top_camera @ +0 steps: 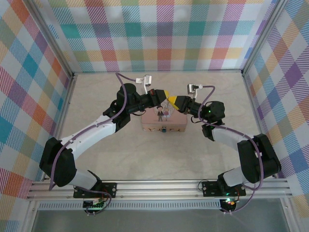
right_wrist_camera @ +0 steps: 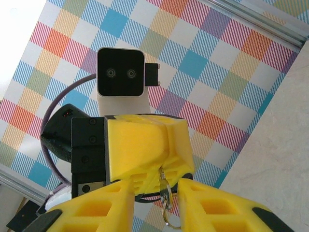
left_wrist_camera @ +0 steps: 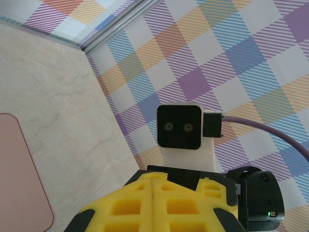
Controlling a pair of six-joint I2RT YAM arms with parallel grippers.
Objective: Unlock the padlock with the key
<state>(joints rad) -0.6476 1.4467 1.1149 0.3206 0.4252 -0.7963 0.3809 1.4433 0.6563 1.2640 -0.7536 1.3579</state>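
The pink tin (top_camera: 164,122) lies mid-table, with the small blue-teal padlock (top_camera: 164,129) on its near side. Both grippers meet tip to tip high above the tin's far edge. My left gripper (top_camera: 166,94) (left_wrist_camera: 153,176) is shut. In the right wrist view its yellow fingers (right_wrist_camera: 140,145) pinch a silver key (right_wrist_camera: 164,188), which hangs down with a ring below it. My right gripper (top_camera: 173,102) (right_wrist_camera: 157,187) is open. Its two fingers stand on either side of the key with a gap on each side.
Checked walls close the table at the back and both sides. The pink tin's rounded corner (left_wrist_camera: 19,183) shows at the left of the left wrist view. Pale tabletop (top_camera: 96,96) lies bare around the tin.
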